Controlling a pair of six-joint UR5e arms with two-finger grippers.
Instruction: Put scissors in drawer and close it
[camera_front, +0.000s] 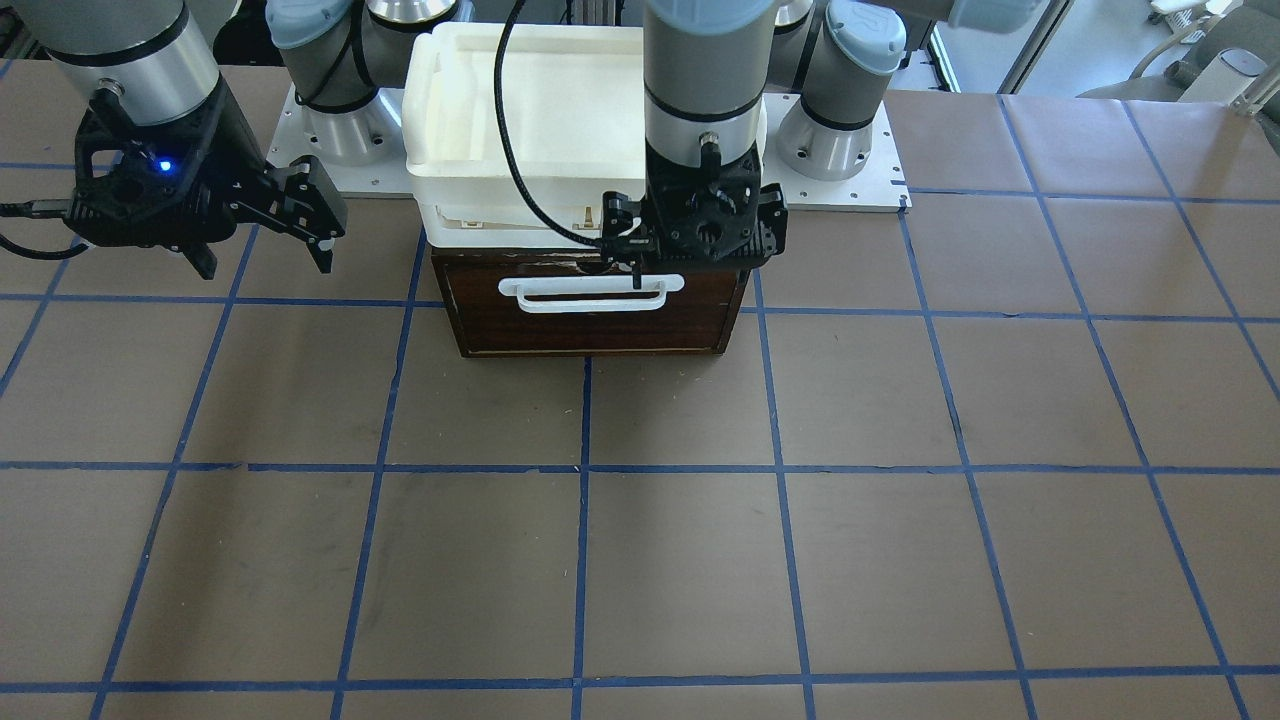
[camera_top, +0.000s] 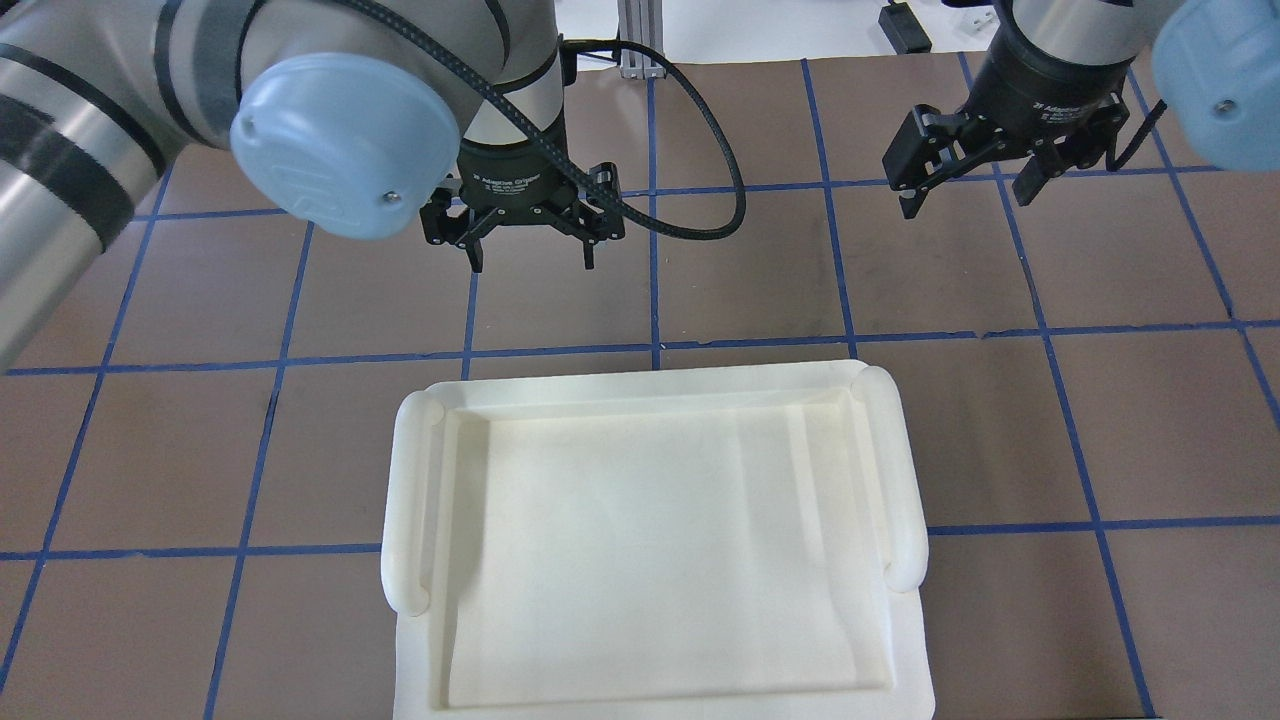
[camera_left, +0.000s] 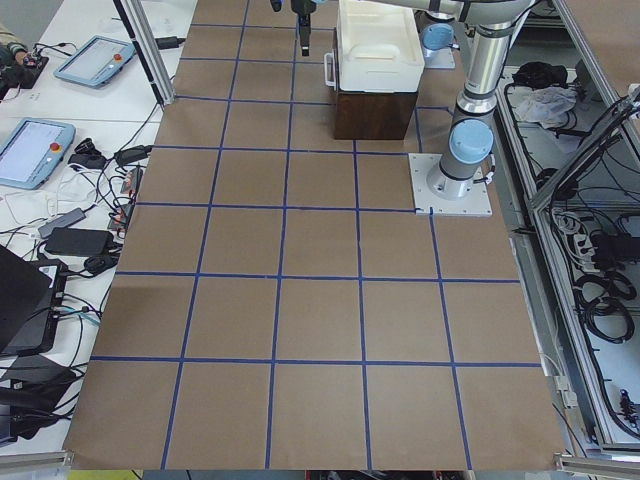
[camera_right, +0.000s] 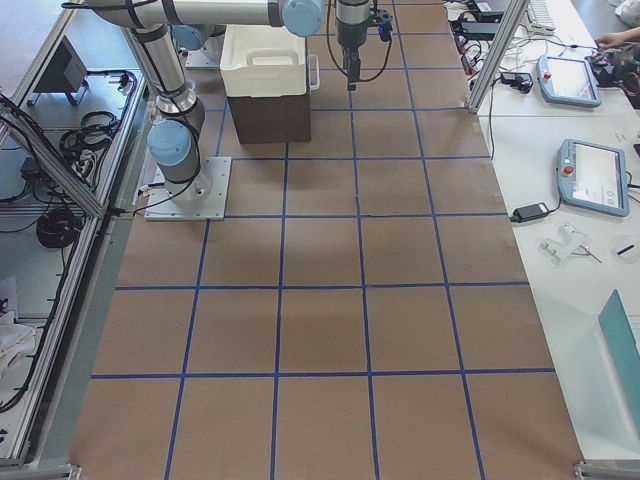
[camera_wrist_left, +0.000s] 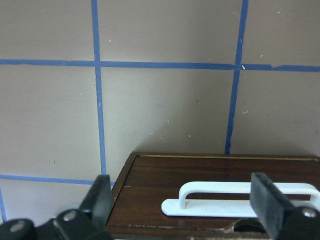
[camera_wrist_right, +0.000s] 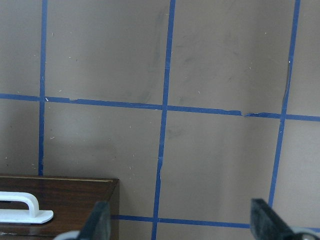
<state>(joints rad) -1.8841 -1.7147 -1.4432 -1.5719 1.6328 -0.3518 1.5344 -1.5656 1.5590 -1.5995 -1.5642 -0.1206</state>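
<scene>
The drawer (camera_front: 590, 325) looks pushed in, its dark brown front flush with the cabinet and its white bar handle (camera_front: 590, 290) facing the table. The scissors show in no view. My left gripper (camera_top: 533, 262) is open and empty, pointing down just in front of and above the drawer front (camera_wrist_left: 150, 185), with its fingers above and in front of the handle (camera_wrist_left: 240, 199) and apart from it. My right gripper (camera_top: 965, 205) is open and empty, hanging above the table off to the drawer's side (camera_wrist_right: 75, 195).
A white plastic tub (camera_top: 650, 540) sits on top of the cabinet. The brown table with its blue tape grid (camera_front: 640, 500) stretches out in front of the drawer. The arm bases (camera_front: 840, 130) stand behind the cabinet.
</scene>
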